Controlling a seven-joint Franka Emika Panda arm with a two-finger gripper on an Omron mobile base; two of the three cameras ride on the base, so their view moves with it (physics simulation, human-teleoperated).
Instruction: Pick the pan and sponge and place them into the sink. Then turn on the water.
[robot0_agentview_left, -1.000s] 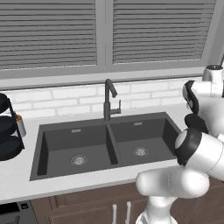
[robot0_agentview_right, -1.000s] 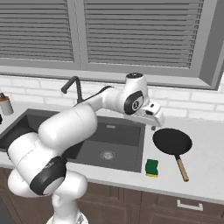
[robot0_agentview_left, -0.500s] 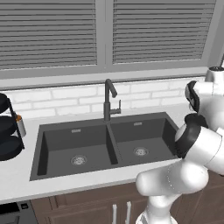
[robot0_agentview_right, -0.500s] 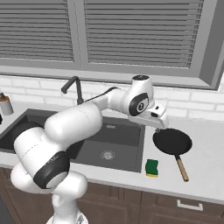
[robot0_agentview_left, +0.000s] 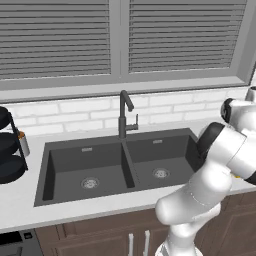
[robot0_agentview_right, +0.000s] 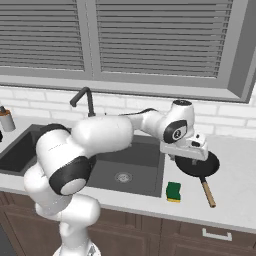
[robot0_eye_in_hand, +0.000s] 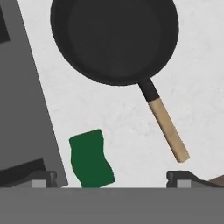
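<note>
The two-finger gripper (robot0_eye_in_hand: 112, 178) hangs above the pale stone tabletop (robot0_eye_in_hand: 122, 118) with its small dark fingertips spread wide apart and nothing between them. Straight ahead of it along its line of sight lies the black round shallow frying pan (robot0_eye_in_hand: 114, 38), its thin tan-tipped handle running back toward the gripper's right-hand fingertip. The small rectangular sponge (robot0_eye_in_hand: 91, 158), showing its green top layer, lies flat close to the left-hand fingertip, just beside the rim of the dark grey double-basin sink (robot0_eye_in_hand: 22, 109). In the right base view the gripper (robot0_agentview_right: 192, 156) sits in front of the pan (robot0_agentview_right: 199, 165), with the sponge (robot0_agentview_right: 173, 191) nearer the tabletop's front edge.

The step in hand appears to be the approach to the pan; neither item is in the sink (robot0_agentview_right: 135, 162) yet, and no water runs from the dark gooseneck faucet (robot0_agentview_left: 125, 112). Next, the gripper likely needs to descend and line its open fingers across the handle or rim before closing.
</note>
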